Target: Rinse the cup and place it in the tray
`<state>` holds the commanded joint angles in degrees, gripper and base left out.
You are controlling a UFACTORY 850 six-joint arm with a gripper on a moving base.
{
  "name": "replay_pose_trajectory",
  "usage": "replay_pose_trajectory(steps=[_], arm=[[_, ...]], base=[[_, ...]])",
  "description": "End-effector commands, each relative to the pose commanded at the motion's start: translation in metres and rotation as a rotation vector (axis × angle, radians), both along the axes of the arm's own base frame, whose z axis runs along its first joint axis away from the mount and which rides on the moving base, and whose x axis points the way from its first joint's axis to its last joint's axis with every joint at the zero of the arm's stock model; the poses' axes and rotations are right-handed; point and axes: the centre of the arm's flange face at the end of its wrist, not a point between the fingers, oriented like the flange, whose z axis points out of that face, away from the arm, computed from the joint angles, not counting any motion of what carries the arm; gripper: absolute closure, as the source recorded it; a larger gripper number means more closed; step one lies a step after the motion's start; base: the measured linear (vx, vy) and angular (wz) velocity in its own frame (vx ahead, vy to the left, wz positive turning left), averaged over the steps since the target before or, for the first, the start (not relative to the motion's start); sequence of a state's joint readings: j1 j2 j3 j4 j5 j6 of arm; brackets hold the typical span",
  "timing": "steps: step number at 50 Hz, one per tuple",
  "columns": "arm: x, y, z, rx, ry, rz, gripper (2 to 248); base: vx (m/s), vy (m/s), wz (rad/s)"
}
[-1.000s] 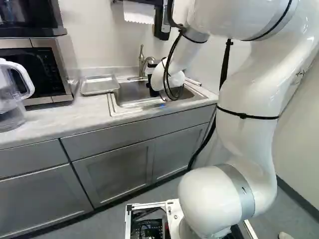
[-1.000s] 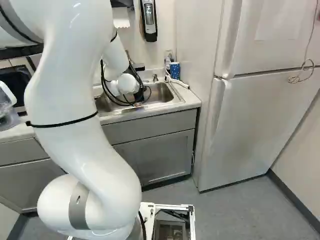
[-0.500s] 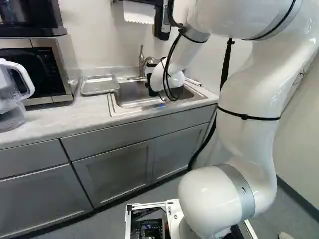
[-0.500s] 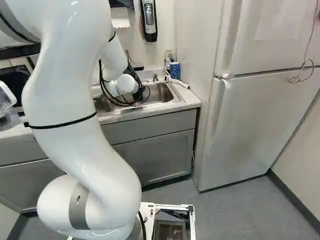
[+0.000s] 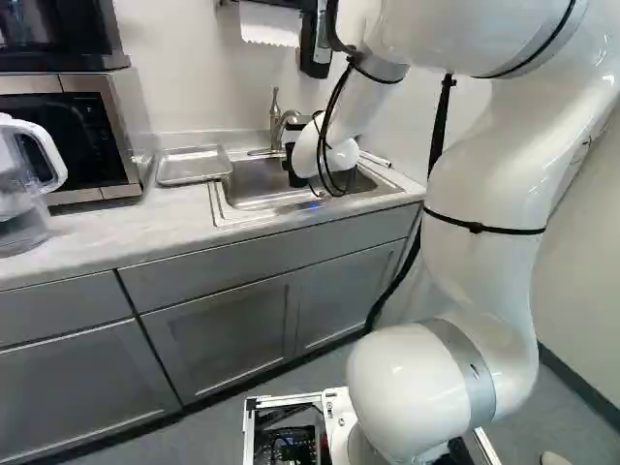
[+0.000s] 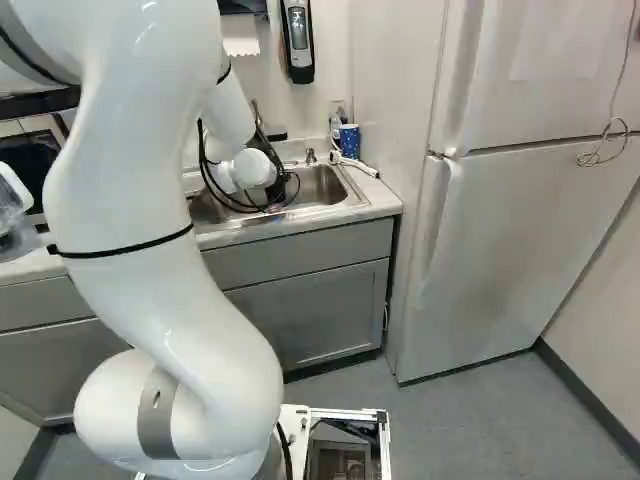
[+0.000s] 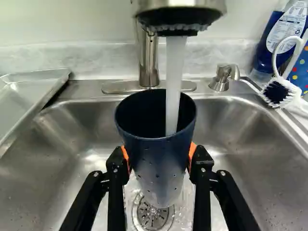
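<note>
Grey cabinets [image 5: 223, 329] run beneath a pale counter [image 5: 97, 232], where you see a microwave [image 5: 68, 136] with a clear pitcher [image 5: 21, 184] near it at the left of the left base view. Set into the counter is a steel sink [image 7: 250, 134], and at the right of the right base view stands a white refrigerator [image 6: 520, 240]. Your white arm [image 5: 484, 194] reaches over the sink, bringing the gripper [image 5: 294, 172] under the faucet [image 7: 149, 60].

In the wrist view you have the dark blue cup [image 7: 156, 154] clasped by the gripper [image 7: 160, 156], an orange pad [image 7: 192, 153] pressing on each side of it. The cup is mouth up, and a stream of water [image 7: 173, 86] pours from the faucet into it. Its bottom is above the drain [image 7: 153, 215]. You find the metal tray [image 5: 194, 166] just beside the sink, between it and the microwave.

Behind the sink you also have a soap pump [image 7: 221, 79], with a white-handled brush [image 7: 279, 91] near it and a blue bottle [image 7: 269, 53] behind the brush. A spotted blue container [image 6: 349, 140] stands beside that bottle. Paper towel [image 5: 269, 24] hangs from a holder on the wall.
</note>
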<state>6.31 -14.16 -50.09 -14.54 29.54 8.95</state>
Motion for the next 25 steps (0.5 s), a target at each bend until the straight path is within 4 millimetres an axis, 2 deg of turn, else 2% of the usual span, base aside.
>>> replay_pose_trajectory(steps=[25], arm=[[-0.0066,-0.0043,0.0016,0.004,-0.011,-0.005,125]], base=[[0.0,0.0,0.0]])
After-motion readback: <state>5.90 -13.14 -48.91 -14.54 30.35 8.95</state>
